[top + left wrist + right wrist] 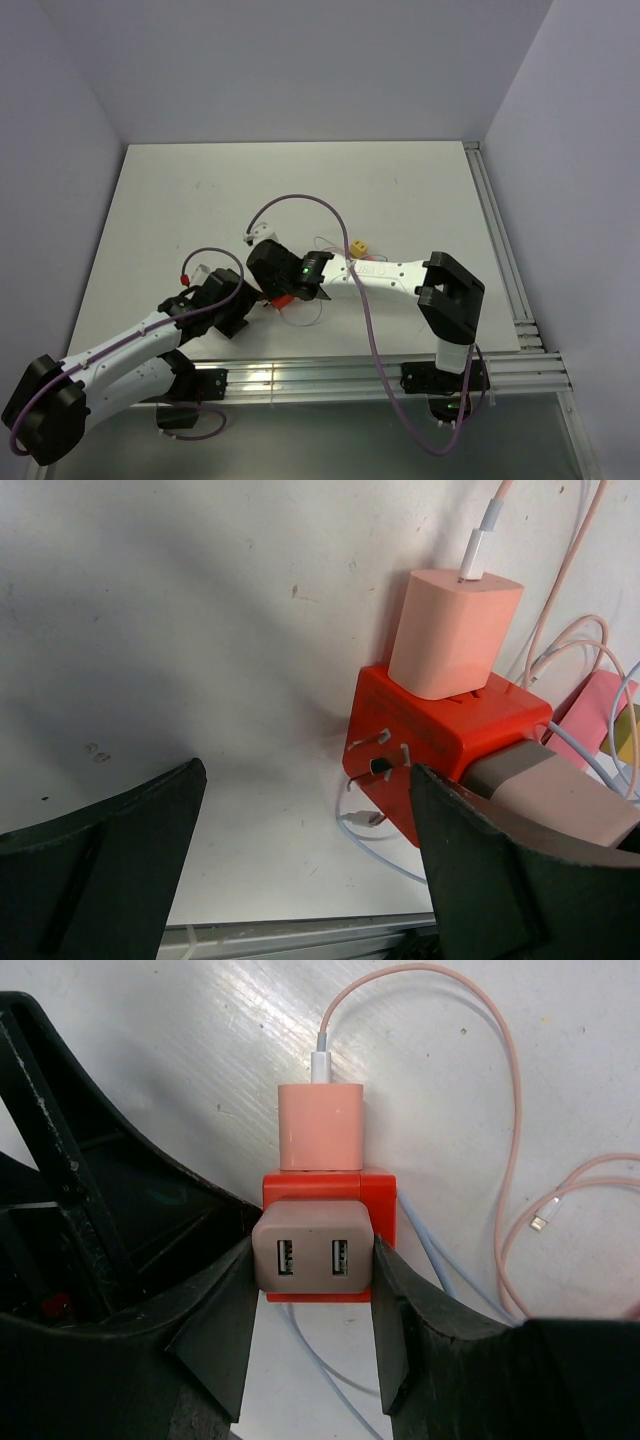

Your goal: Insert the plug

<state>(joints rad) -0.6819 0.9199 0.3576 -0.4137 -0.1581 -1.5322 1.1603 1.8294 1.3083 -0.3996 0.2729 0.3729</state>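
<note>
White surface [400,190] carries everything, and the job sits near its front edge, between the two arms. The left claw [305,780] stands wide and holds nothing. One finger is well clear to one side of the red cube [450,730], and the other is close in front of it; whether that one touches cannot be told. The right claw [312,1272] is narrowed onto the two-port plug [313,1245], a finger on each side wall, and it holds the plug against the top face of the cube.

A pink charger [320,1125] is already seated in another face of the cube. The two-port plug looks square to its face and close to fully in, though neither wrist view shows whether a gap remains.

To do this well, the push should run straight along the line of the socket without any twist, because a tilt would probably jam the prongs. The cube seems to lie loose on the surface, so it could shift or tip under the push. Closing the left claw on the cube, or setting a finger against it, would help keep it steady.

The pink cable [500,1090] and the blue cable [318,1358] curl close by and should stay out from under the cube. The cube's bare pins [378,738] point towards the left claw and are best left untouched.
</note>
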